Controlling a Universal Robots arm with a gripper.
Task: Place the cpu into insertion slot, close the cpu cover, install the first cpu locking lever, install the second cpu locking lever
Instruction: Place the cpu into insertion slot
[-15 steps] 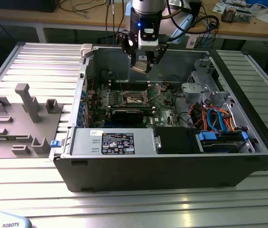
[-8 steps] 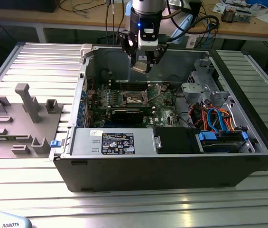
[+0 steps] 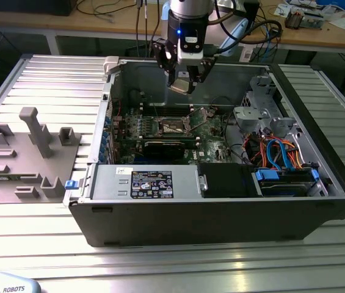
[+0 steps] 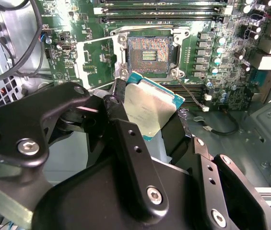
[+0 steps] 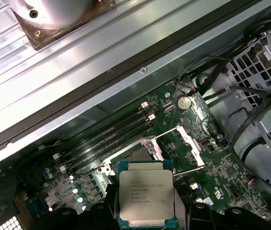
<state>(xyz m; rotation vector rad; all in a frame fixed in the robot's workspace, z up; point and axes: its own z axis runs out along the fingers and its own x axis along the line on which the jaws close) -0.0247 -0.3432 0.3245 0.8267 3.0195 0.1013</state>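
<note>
Evidently the jaws are pinching the cpu (image 4: pixel 152 108) by two opposite edges, holding it near the open insertion slot (image 4: pixel 148 51) inside the computer case (image 3: pixel 160 213). Seating it well, I judge, means keeping it level, squaring its corners to the slot and descending straight, with no sideways sliding. The cpu cover (image 5: pixel 190 143) stands swung open just beside the slot; memory slots (image 4: pixel 164 12) flank it, and loose cables (image 3: pixel 276 149) lie toward the exterior view's right
</note>
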